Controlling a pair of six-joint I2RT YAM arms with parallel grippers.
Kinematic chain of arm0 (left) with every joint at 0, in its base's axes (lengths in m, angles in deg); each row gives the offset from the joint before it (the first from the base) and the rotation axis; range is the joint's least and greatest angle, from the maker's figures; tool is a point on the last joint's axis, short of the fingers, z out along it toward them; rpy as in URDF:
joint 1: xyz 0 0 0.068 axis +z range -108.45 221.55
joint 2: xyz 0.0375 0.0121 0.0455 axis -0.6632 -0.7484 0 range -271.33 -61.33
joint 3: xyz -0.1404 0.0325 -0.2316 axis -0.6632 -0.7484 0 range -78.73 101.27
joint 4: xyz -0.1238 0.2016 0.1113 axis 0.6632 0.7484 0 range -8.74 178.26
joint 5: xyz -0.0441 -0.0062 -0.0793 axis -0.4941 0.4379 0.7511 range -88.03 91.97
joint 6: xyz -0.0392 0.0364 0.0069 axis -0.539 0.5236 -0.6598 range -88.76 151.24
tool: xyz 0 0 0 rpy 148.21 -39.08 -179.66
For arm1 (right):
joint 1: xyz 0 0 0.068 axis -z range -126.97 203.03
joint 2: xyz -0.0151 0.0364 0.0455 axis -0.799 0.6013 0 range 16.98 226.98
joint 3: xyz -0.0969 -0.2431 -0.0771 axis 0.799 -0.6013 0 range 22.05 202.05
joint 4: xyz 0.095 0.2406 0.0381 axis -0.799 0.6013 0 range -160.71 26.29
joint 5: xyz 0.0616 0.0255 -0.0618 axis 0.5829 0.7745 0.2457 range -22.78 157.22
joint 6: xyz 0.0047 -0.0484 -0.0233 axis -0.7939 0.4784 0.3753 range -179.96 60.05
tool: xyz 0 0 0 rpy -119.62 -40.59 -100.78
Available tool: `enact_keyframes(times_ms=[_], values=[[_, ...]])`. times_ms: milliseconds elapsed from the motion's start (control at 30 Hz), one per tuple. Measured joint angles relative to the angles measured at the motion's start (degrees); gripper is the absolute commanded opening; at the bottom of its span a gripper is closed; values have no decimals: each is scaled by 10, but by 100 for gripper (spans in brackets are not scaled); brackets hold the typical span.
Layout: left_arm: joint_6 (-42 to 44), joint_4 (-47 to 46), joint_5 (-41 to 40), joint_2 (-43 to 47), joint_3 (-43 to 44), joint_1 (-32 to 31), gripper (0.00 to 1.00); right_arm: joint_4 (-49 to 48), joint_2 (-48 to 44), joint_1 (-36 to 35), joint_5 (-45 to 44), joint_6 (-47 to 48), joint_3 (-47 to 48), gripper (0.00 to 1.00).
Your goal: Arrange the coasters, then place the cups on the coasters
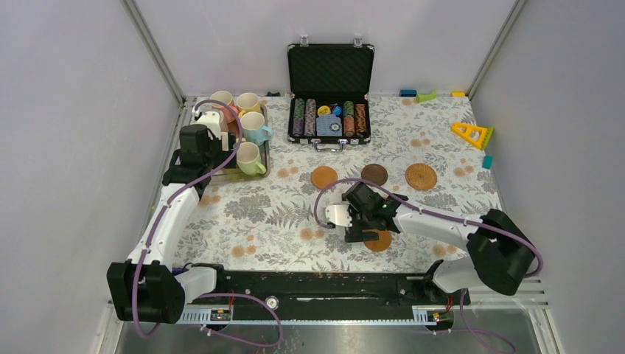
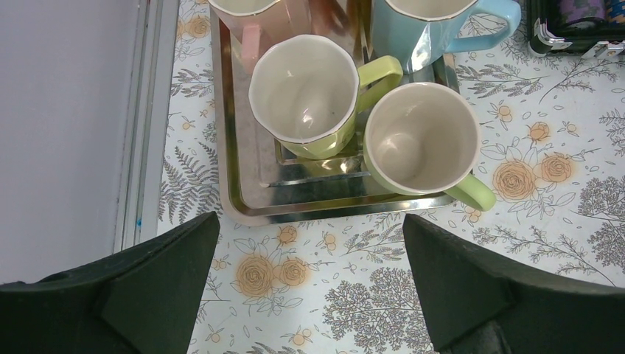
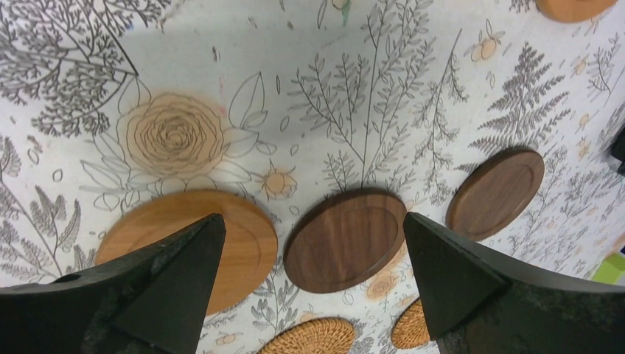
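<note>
The whole table [image 1: 258, 214] is shown from above and behind the arm bases, looking down and forward. From the left wrist, the tray [image 2: 295, 195] of cups [image 2: 302, 88] is viewed steeply downward at close range. From the right wrist, coasters [image 3: 345, 240] are viewed close, obliquely. Both areas are also covered by the overhead view.

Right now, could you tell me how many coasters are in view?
6 in the right wrist view: a tan wood coaster, two dark brown coasters to its right, two woven coasters at the bottom edge, an orange-brown coaster at the top right. From above, the right arm hides some.
</note>
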Motion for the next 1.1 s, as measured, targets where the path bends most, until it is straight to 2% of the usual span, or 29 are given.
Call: enact_keyframes(times_ms=[267,767,933,1100], values=[[-2,0,0,0,0,0,99,-44,48,-22,-12,-7,11,100],[-4,0,3,0,0,0,99,-44,118,-41,-12,-43,86,100],[-4,0,3,0,0,0,99,-27,104,-42,-13,-51,120,100],[-4,0,3,0,0,0,99,-6,47,-41,-17,-38,113,100]])
